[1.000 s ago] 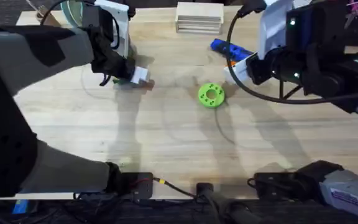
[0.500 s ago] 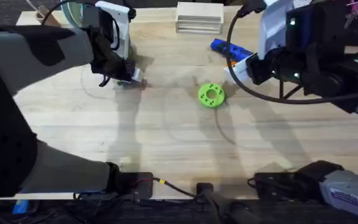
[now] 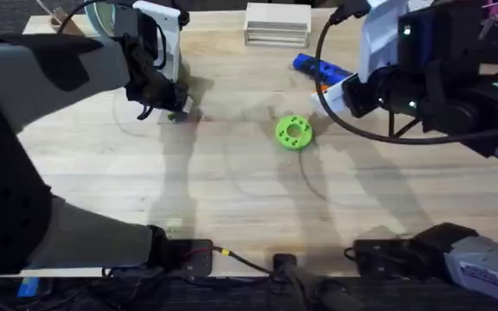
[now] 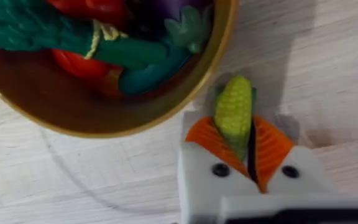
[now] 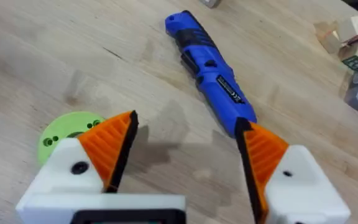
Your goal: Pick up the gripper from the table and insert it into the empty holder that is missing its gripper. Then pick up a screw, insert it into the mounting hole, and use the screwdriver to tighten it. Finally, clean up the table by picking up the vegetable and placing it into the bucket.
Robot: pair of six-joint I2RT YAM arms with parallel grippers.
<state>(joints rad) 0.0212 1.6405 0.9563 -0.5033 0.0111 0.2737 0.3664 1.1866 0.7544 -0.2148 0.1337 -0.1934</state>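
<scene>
The table (image 3: 232, 190) is carrying everything, light wood, bare across the middle. The left arm (image 3: 50, 78) is looming large and dark over the left side, reaching toward the far left. The right arm (image 3: 439, 78) is hanging over the far right.

The bucket (image 4: 185, 93) is sitting just beside the left gripper (image 4: 236, 146), brown rim, green and red toys lying inside it. A stacked wooden block (image 3: 277, 23) is lying at the far edge.

The right gripper (image 5: 188, 146) is hovering with jaws spread wide, grasping nothing. The screwdriver (image 5: 210, 71) is lying on the wood just beyond it, blue, its near end next to one orange pad (image 5: 263, 149). A green disc (image 3: 294, 131) is lying near the table's middle, beside the right gripper's other finger.

The left gripper is clenching the corn (image 4: 234, 113) between its orange pads, the yellow cob sticking out toward the bucket rim, outside the bucket, close to its wall.
</scene>
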